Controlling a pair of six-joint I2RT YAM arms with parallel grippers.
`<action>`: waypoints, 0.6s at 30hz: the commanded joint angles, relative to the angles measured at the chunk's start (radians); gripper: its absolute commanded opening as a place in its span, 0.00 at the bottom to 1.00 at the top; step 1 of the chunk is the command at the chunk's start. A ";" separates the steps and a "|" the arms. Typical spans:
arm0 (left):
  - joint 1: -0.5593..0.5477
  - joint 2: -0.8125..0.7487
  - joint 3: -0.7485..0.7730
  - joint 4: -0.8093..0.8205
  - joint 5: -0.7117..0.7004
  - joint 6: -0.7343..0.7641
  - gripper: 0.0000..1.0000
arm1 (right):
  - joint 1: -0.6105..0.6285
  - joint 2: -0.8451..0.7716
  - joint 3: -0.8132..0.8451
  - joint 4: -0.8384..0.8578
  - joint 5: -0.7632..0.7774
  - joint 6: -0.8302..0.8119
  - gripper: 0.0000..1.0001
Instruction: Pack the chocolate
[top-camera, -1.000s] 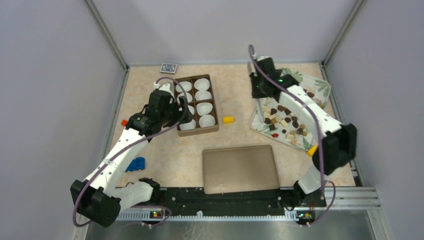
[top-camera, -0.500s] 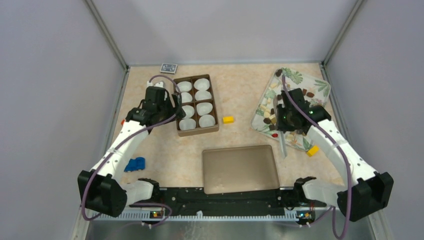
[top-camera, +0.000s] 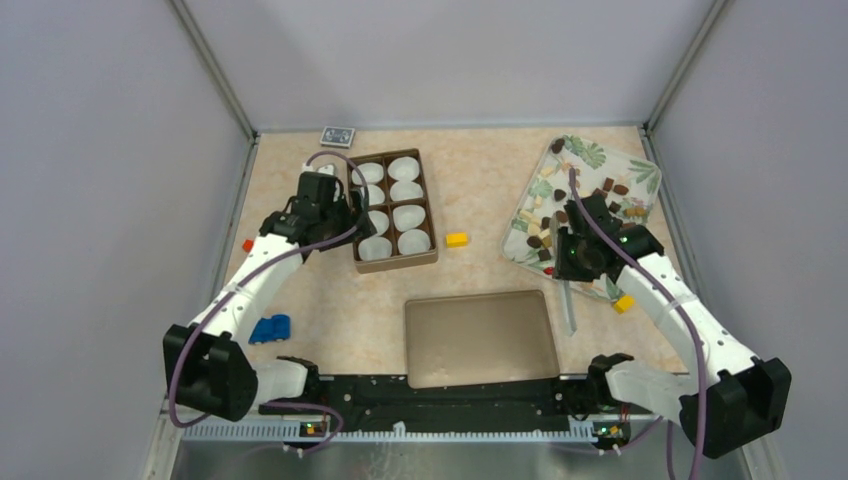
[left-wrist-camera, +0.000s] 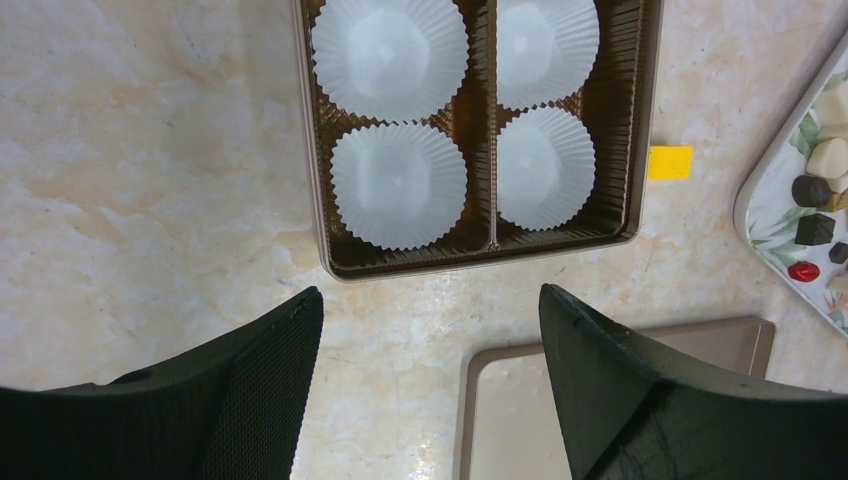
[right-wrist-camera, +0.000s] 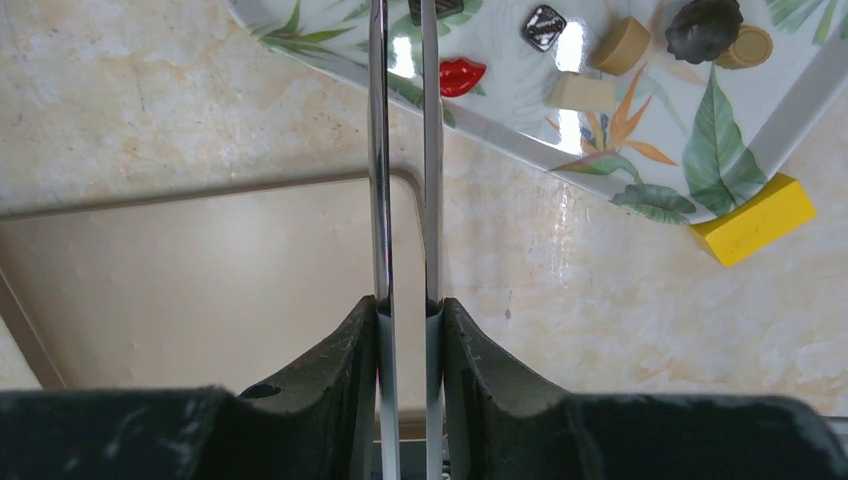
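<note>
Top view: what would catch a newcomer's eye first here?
Probably the leaf-patterned tray at the far right, scattered with small chocolates. Then the brown box of white paper cups left of centre, with the left gripper open beside it. The right gripper is shut on thin metal tongs by the tray's near edge.

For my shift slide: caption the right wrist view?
Right gripper shut on slim metal tongs extending over leaf-print tray of chocolate pieces.
</note>
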 joint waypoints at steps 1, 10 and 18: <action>0.004 0.006 0.028 0.013 -0.018 0.024 0.84 | 0.003 0.009 -0.003 -0.018 0.022 0.010 0.26; 0.005 0.055 0.061 0.001 -0.063 0.024 0.84 | 0.003 0.006 0.023 -0.035 0.036 -0.009 0.35; 0.005 0.071 0.061 0.010 -0.048 0.028 0.85 | 0.002 0.041 0.045 -0.057 0.051 -0.040 0.42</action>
